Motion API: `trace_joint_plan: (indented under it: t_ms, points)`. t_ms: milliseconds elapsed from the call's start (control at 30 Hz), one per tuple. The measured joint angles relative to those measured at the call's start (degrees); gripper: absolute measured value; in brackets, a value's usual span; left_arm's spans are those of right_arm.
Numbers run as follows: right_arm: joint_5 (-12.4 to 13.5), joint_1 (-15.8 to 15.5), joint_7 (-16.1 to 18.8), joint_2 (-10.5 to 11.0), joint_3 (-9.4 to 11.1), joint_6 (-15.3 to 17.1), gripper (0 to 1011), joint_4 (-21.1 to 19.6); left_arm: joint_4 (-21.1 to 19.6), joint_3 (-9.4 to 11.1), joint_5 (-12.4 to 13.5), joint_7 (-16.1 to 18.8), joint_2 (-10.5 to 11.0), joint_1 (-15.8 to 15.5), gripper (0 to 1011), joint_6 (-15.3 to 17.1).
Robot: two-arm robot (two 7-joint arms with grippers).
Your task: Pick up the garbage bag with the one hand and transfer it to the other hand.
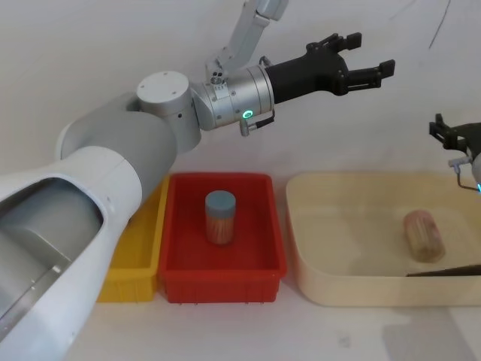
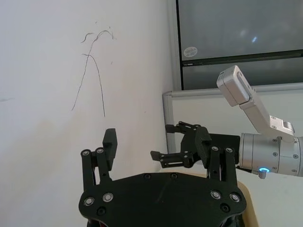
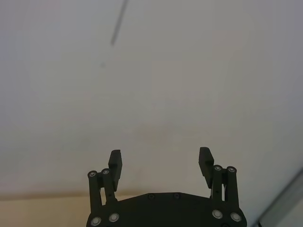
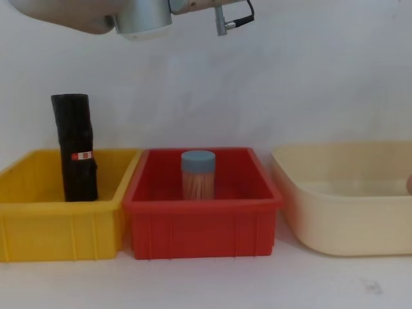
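The garbage bag is the black roll in the yellow bin. My left gripper (image 1: 368,54), on the wrist with the green ring, is held high above the bins; it points right and is open with nothing between its fingers. My right gripper (image 1: 443,129), with the blue light, hangs at the far right above the beige tub (image 1: 301,248). In the right wrist view its fingers (image 3: 115,161) stand wide apart in front of the bare wall, holding nothing. The left wrist view shows the right gripper (image 2: 164,142) facing my left one at close range.
A black roll with a white-and-red label (image 4: 77,148) stands upright in the yellow bin (image 4: 58,225). A jar with a blue lid (image 4: 197,174) stands in the red bin (image 4: 199,225). A tan cylinder (image 1: 423,235) lies in the beige tub.
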Motion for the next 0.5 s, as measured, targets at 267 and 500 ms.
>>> trace_joint_plan:
  t_ms: [267,500]
  points:
    - [-0.2,-0.04,-1.49,-0.22,1.22,0.95,1000,0.73,0.0,0.0,0.0,0.0,0.0,0.0,1001,0.0]
    - [-0.31,-0.08,-2.16,-0.31,1.76,1.34,1000,1.05,0.0,0.0,0.0,0.0,0.0,0.0,1001,0.0]
